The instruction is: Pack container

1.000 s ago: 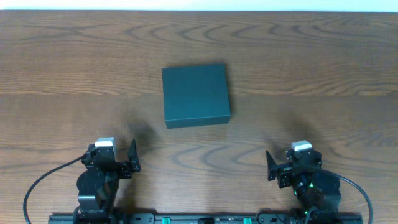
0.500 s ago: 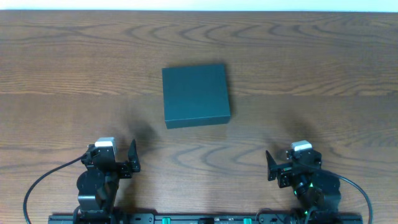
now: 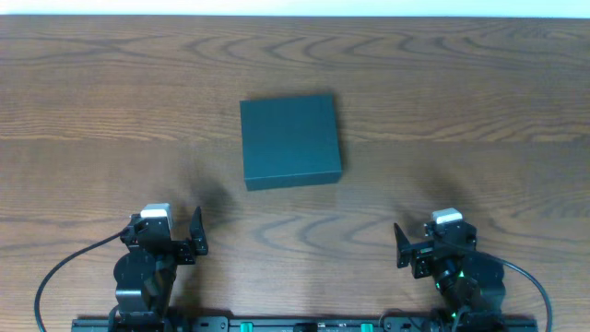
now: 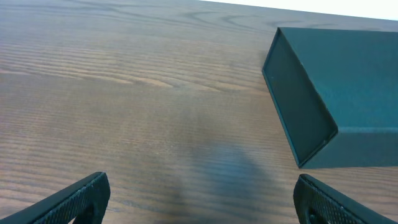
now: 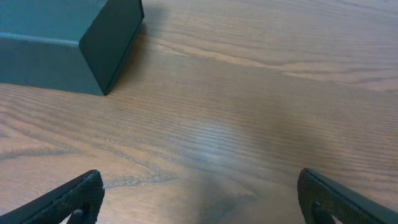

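The container (image 3: 290, 141) is a dark teal square box, lid shut, in the middle of the wooden table. It also shows at the right in the left wrist view (image 4: 336, 93) and at the top left in the right wrist view (image 5: 68, 40). My left gripper (image 3: 184, 238) rests at the near left edge, open and empty, its fingers wide apart over bare wood (image 4: 199, 199). My right gripper (image 3: 412, 249) rests at the near right edge, open and empty (image 5: 199, 199). Both are well short of the container. No snack packets are in view.
The wooden table (image 3: 479, 92) runs to a pale far edge at the top. A black rail with the arm bases (image 3: 295, 323) lies along the near edge. A black cable (image 3: 64, 272) loops from the left arm.
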You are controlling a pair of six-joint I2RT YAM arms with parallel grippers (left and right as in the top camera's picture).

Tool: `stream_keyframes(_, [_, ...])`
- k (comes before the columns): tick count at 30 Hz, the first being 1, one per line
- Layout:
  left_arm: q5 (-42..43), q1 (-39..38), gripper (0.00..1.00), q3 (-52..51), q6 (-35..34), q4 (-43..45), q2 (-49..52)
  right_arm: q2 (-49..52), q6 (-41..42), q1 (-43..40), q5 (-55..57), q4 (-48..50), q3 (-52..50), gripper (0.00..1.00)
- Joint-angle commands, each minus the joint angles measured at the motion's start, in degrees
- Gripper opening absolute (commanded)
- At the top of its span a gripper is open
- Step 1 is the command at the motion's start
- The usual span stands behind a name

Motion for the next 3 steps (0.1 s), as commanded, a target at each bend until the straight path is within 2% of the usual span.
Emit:
stream_keyframes(1, [-0.04,0.31,0.95,-0.98,-0.2,-0.04,-0.33,-0.42,0.87,-0.79,0.04,0.04,-0.63,0.99])
stream_keyframes(3, [-0.04,0.28,0.95,-0.98,-0.2,-0.04,-0.33,-0.42,0.87,-0.79,0.04,0.04,-0.63,0.99])
